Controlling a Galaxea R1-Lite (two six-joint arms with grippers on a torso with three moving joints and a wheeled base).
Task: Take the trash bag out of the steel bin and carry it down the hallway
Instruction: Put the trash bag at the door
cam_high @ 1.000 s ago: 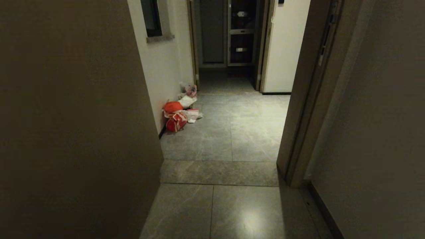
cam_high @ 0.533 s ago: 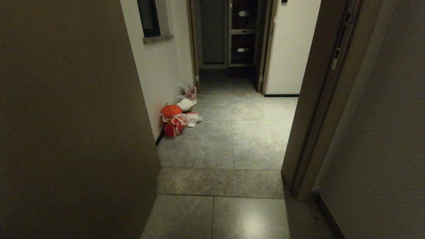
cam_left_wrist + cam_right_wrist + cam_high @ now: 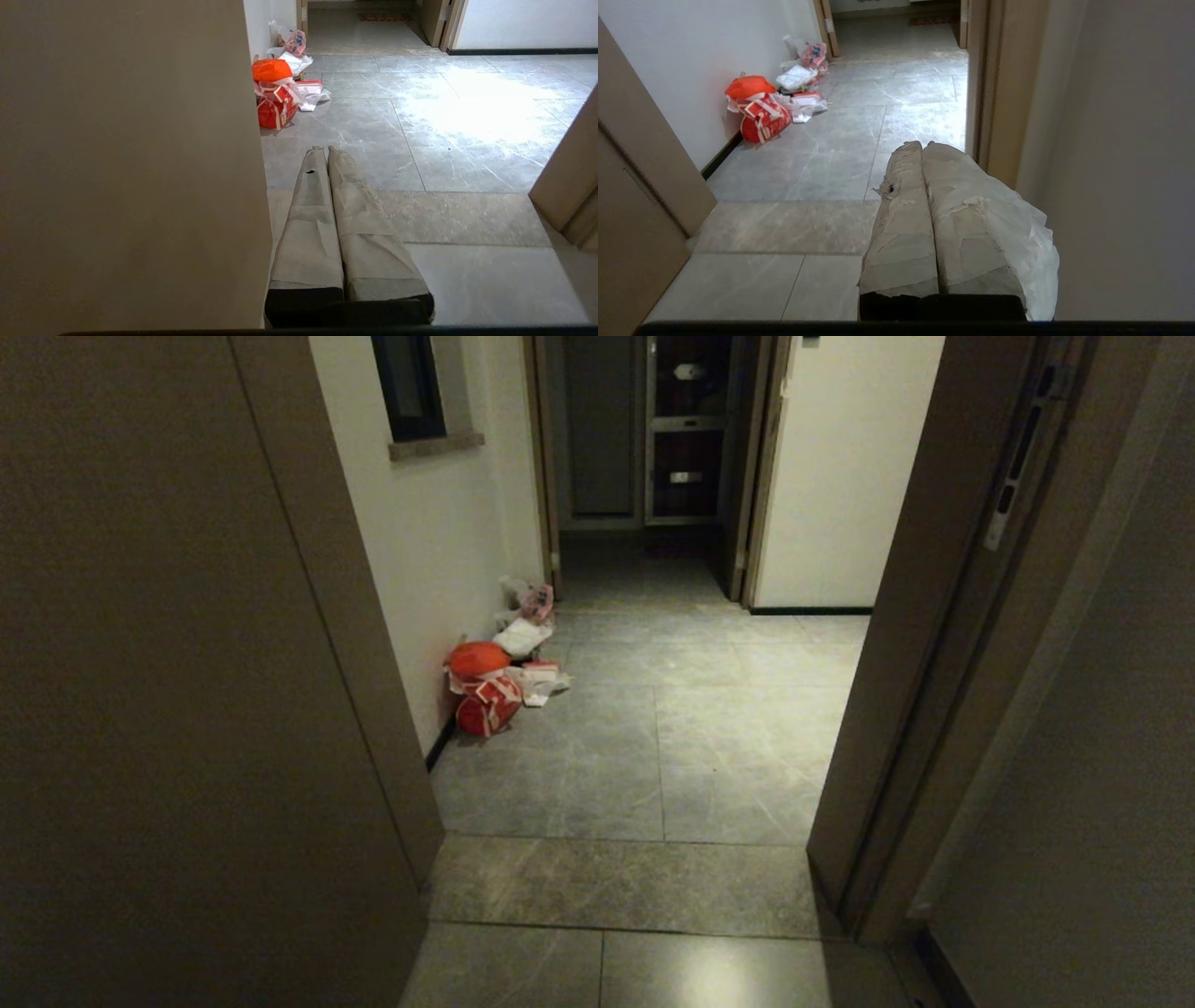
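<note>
Hallway (image 3: 653, 747) tiles stretch ahead of both clenched end effectors, only the left one empty: left end effector (image 3: 325, 149) and right end effector (image 3: 920, 145) point level toward the red bag (image 3: 487, 705), which lies against the left wall beyond them.

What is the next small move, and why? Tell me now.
Probably roll straight ahead over the threshold strip into the hallway, midway between the door frame and the red bags by the left wall. The right gripper is shut, the trash bag apparently bunched beside it; the left gripper is shut, empty.
</note>
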